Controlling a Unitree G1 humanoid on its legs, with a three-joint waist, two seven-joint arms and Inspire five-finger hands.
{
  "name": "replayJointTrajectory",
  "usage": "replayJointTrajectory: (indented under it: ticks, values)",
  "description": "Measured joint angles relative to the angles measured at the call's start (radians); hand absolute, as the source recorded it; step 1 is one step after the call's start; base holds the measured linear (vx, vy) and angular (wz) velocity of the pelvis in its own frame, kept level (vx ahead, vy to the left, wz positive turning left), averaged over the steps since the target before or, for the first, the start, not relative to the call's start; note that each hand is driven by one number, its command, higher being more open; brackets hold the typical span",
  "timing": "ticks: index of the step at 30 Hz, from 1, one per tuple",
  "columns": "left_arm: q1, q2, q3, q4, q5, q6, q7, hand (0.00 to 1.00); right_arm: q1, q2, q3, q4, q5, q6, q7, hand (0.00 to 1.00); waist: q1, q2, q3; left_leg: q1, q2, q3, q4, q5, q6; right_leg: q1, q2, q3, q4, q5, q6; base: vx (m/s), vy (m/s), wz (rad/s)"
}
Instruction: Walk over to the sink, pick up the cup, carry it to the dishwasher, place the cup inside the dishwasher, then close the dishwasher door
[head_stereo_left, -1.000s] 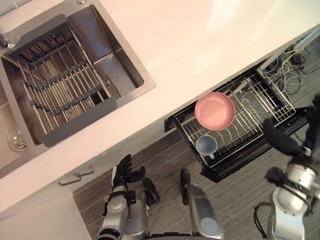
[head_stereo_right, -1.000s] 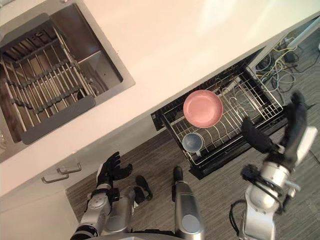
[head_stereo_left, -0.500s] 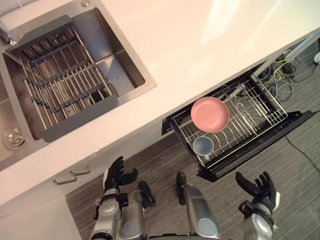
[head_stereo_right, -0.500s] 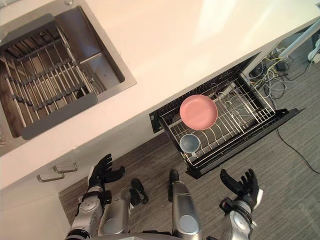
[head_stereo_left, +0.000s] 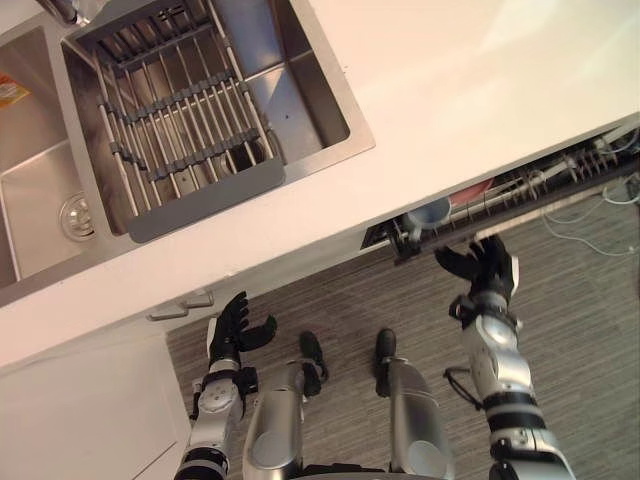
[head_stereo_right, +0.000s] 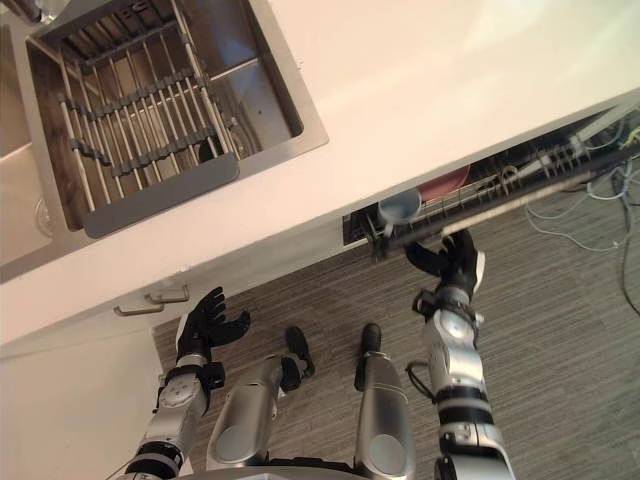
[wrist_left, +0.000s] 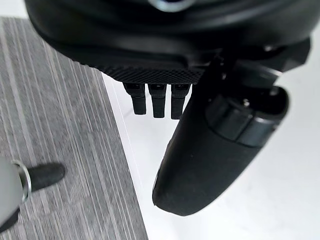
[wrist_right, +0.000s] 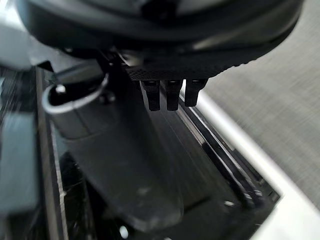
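The right hand (head_stereo_left: 480, 268), fingers spread wide, is set at the edge of the dishwasher door (head_stereo_left: 545, 203) — wide open a second ago, now nearly shut. The cup (head_stereo_left: 430, 212) is seen inside, through the remaining gap — only a final push is judged left. The left hand (head_stereo_left: 232, 325) is held loose and empty over the floor.

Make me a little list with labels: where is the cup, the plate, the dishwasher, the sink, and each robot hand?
cup: blue, inside the dishwasher, peeking out under the counter
plate: pink, inside too, beside the cup, mostly hidden
dishwasher: nearly shut, a narrow gap left
right hand: open, fingers spread, at the dishwasher's front edge
left hand: open, idle, low by the cabinet
sink: holds a grey rack, no cup in it
step left: finish closing the dishwasher
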Motion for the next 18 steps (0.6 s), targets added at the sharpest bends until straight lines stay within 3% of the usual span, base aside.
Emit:
replayJointTrajectory:
  ticks: [8,11,14,18]
  values:
    - [0.017,0.0,-0.01,0.034,0.001,-0.002,-0.004,0.9,0.011,-0.054,0.044,0.116,-0.199,0.016,0.071,0.9,-0.021,0.0,-0.001,0.086,-0.011,-0.079,-0.048,0.031,-0.014,0.144,0.013,-0.033,-0.088,0.005,-0.007,0.04,-0.032,0.2]
    - [0.011,0.021,-0.021,0.094,0.003,0.0,-0.014,0.9,0.066,-0.051,0.046,0.115,-0.267,-0.037,0.115,0.9,-0.039,-0.008,-0.009,0.121,-0.023,-0.118,-0.088,0.054,-0.022,0.191,0.013,-0.061,-0.121,0.013,-0.009,-0.02,-0.021,0.25]
    - [0.017,0.033,-0.021,0.139,0.006,0.011,-0.024,0.9,0.159,-0.036,0.044,0.107,-0.314,-0.098,0.159,0.9,-0.042,-0.02,-0.056,0.146,-0.035,-0.147,-0.153,0.09,-0.027,0.216,0.013,-0.092,-0.152,0.021,-0.012,-0.01,-0.031,0.29]
    - [0.053,0.053,-0.021,0.161,0.023,0.016,-0.045,0.9,0.286,0.024,0.035,0.125,-0.362,-0.106,0.207,0.9,-0.043,-0.041,-0.126,0.202,-0.042,-0.173,-0.224,0.121,-0.035,0.268,0.015,-0.125,-0.185,0.023,-0.014,0.01,-0.024,0.21]
